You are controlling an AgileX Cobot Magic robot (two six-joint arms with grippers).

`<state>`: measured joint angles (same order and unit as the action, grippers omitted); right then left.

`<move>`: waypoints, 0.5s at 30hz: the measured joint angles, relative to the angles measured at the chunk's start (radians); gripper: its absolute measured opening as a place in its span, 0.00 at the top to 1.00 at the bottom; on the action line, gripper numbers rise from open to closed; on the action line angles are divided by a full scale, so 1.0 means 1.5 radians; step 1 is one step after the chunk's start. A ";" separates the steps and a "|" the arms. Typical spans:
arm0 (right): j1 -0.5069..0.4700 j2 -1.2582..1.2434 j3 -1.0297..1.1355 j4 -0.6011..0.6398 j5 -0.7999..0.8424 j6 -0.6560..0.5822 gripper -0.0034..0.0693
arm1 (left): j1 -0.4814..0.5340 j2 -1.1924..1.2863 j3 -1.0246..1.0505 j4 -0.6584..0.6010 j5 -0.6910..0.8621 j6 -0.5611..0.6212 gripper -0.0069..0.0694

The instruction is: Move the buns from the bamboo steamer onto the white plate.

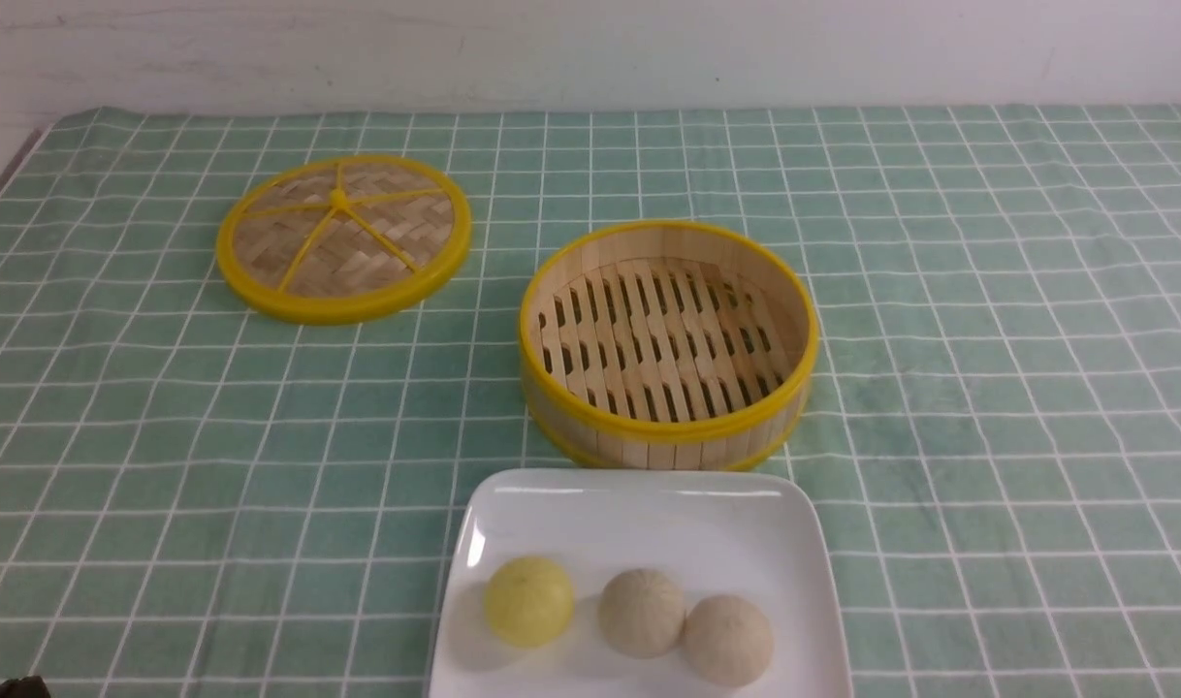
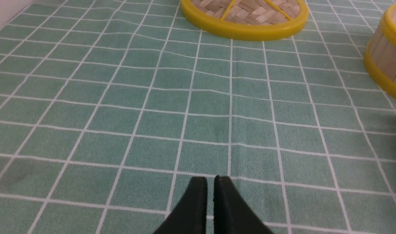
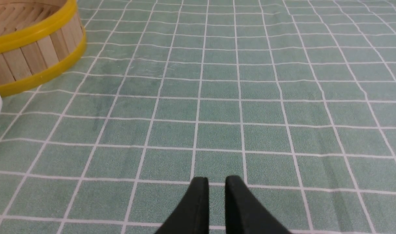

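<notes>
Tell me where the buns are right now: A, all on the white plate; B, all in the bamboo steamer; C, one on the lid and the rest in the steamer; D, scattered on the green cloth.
A. The front view shows the yellow bun and two beige buns sitting on the white plate, while the bamboo steamer shows only its bare slatted floor.

Front camera looking forward and down over table (image 1: pixel 988 291). Both wrist cameras hovering low, facing forward; each sharing bamboo steamer (image 1: pixel 668 344) edge with front view.
</notes>
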<state>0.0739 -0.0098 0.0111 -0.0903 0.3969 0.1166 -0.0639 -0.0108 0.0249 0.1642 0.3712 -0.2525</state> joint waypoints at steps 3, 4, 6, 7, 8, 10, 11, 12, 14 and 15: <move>0.000 0.000 0.000 0.000 0.000 0.000 0.81 | 0.011 0.000 0.000 -0.004 0.001 0.001 0.82; 0.000 0.000 0.000 0.000 0.000 0.000 0.81 | 0.019 0.000 0.000 -0.005 0.001 0.002 0.82; 0.000 0.000 0.000 0.000 0.000 0.000 0.81 | 0.035 0.000 0.000 -0.005 0.001 0.002 0.82; 0.000 0.000 0.000 0.000 0.000 0.000 0.81 | 0.038 0.000 0.000 -0.005 0.001 0.002 0.82; 0.000 0.000 0.000 0.000 0.000 0.000 0.80 | 0.041 0.000 0.000 -0.005 0.001 0.002 0.82; 0.000 0.000 0.000 0.000 0.000 0.000 0.80 | 0.042 0.000 0.000 -0.005 0.001 0.002 0.82; 0.000 0.000 0.000 0.000 0.000 0.000 0.80 | 0.042 0.000 0.000 -0.005 0.001 0.002 0.82; 0.000 0.000 0.000 0.000 0.000 0.000 0.80 | 0.042 0.000 0.000 -0.006 0.001 0.002 0.82; 0.000 0.000 0.000 0.000 0.000 0.000 0.79 | 0.042 0.000 0.000 -0.006 0.002 0.002 0.82; 0.000 0.000 0.000 0.000 0.000 0.000 0.79 | 0.042 0.000 0.000 -0.006 0.002 0.002 0.81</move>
<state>0.0739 -0.0098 0.0111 -0.0903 0.3969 0.1166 -0.0008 -0.0108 0.0249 0.1545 0.3745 -0.2491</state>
